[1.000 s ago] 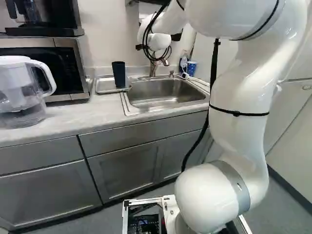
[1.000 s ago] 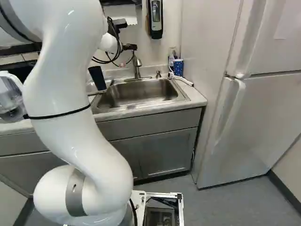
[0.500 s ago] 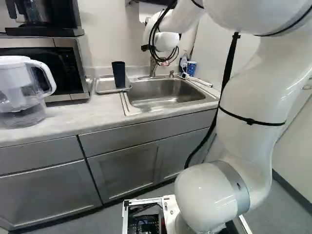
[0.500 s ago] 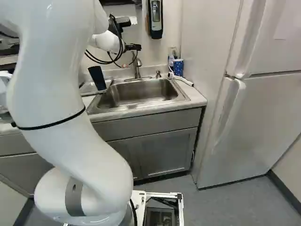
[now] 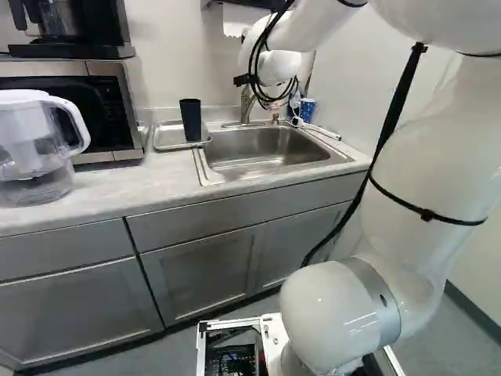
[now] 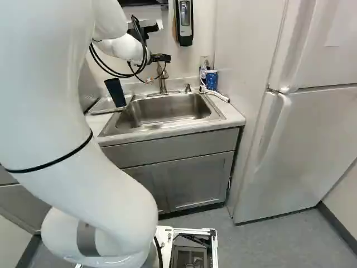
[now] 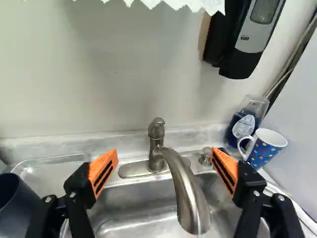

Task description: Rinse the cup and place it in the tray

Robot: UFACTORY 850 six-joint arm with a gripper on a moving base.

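Note:
My gripper (image 6: 161, 58) is mostly hidden behind the wrist in the right base view, high by the faucet. In the wrist view the gripper (image 7: 164, 171) stands wide open, nothing gripped, with the faucet (image 7: 185, 191) seen between its orange-padded fingers. A thin bright line shows at the spout's tip. The dark blue cup (image 5: 191, 119) stands on the metal tray (image 5: 167, 138), left of the sink in the left base view. In the wrist view that cup (image 7: 17, 206) is partly visible, outside one finger. The sink basin (image 6: 164, 109) lies below the gripper.
A dotted blue mug (image 7: 267, 148) and a clear-topped blue bottle (image 7: 245, 124) stand in the corner beyond the other finger. A soap dispenser (image 6: 184, 22) hangs on the wall. A water pitcher (image 5: 35, 145) and microwave (image 5: 102, 106) are left; a fridge (image 6: 312, 134) is right.
My upper arm has swung outward, rightward in the left base view and leftward in the right one. The wrist has shifted slightly right along the sink. Base, cup and tray have not moved.

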